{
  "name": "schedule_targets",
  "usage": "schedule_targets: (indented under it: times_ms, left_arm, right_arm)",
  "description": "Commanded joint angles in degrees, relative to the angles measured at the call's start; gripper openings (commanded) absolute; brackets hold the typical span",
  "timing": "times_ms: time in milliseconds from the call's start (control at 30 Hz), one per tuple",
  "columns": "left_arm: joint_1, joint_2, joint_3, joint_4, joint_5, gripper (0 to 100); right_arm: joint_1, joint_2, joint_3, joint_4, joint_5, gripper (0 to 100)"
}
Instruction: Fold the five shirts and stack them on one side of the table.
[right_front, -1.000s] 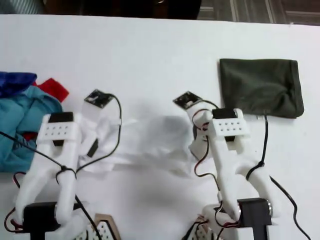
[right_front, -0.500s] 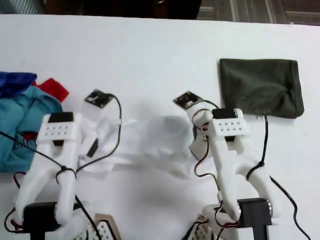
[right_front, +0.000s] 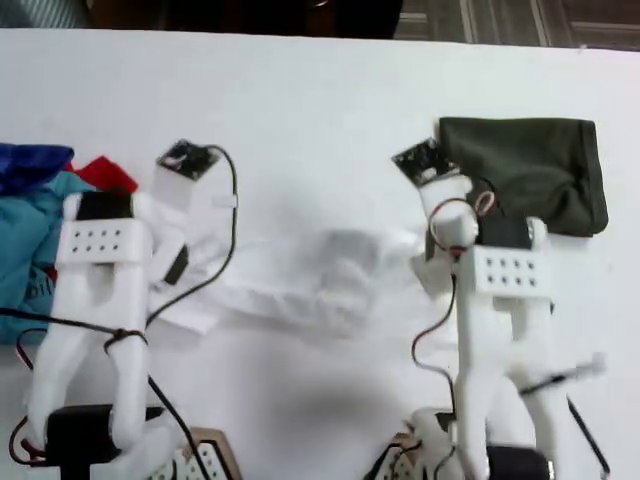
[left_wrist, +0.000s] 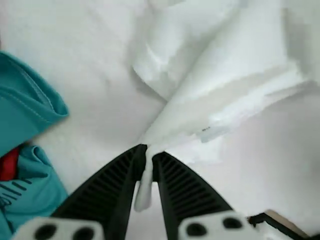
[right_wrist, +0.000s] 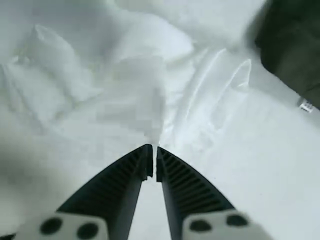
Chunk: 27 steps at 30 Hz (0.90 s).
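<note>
A white shirt (right_front: 300, 280) hangs stretched between the two arms over the middle of the table. My left gripper (left_wrist: 148, 157) is shut on one edge of the white shirt (left_wrist: 225, 75); cloth shows pinched between its black fingers (left_wrist: 120, 172). My right gripper (right_wrist: 151, 160) is shut on the other side of the white shirt (right_wrist: 135, 85). A folded dark green shirt (right_front: 525, 170) lies at the right, just beyond the right arm (right_front: 500, 270), and shows as the dark green shirt (right_wrist: 295, 45) in the right wrist view.
A heap of unfolded shirts, teal (right_front: 30, 250), blue (right_front: 30, 162) and red (right_front: 105, 175), lies at the left edge beside the left arm (right_front: 95, 260). The teal shirt (left_wrist: 25, 115) lies close to my left gripper. Bare white table (right_front: 300, 110) stretches behind the arms.
Both arms have moved away from the front edge and apart, lifting the white shirt and pulling it out wider. The right arm now stands close to the green shirt.
</note>
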Motion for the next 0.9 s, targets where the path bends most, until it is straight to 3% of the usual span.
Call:
schedule_targets:
  times_ms: [0,233,300,400,500,633,800,867]
  left_arm:
    - [-0.4,-0.9,-4.7,6.9,-0.5,3]
    - [-0.6,-0.8,-4.5,7.6,-0.5,3]
    - [-0.6,-0.8,-4.5,7.6,-0.5,3]
    - [-0.4,-0.8,-4.3,7.5,-0.5,3]
    - [-0.4,-0.8,-1.7,5.1,-0.5,3]
    - [-0.4,-0.8,3.3,1.6,-0.5,3]
    - [-0.6,-0.8,5.1,1.3,-0.5,3]
    - [-0.6,-0.8,5.1,1.4,-0.5,3]
  right_arm:
    - [0.7,-7.9,-0.9,6.5,3.3,1.8]
    - [0.9,-14.2,10.5,7.3,9.5,1.9]
    - [0.8,-13.7,11.3,3.9,8.0,4.2]
    - [0.6,-10.9,10.5,-6.1,-0.4,14.2]
    - [-1.0,-4.7,8.3,-14.3,-7.8,19.7]
    - [-6.3,9.2,1.6,-13.9,-7.9,15.4]
    - [-7.3,24.2,-9.1,-10.4,-7.6,14.4]
    - [-7.3,28.6,-12.7,-8.4,-4.2,14.4]
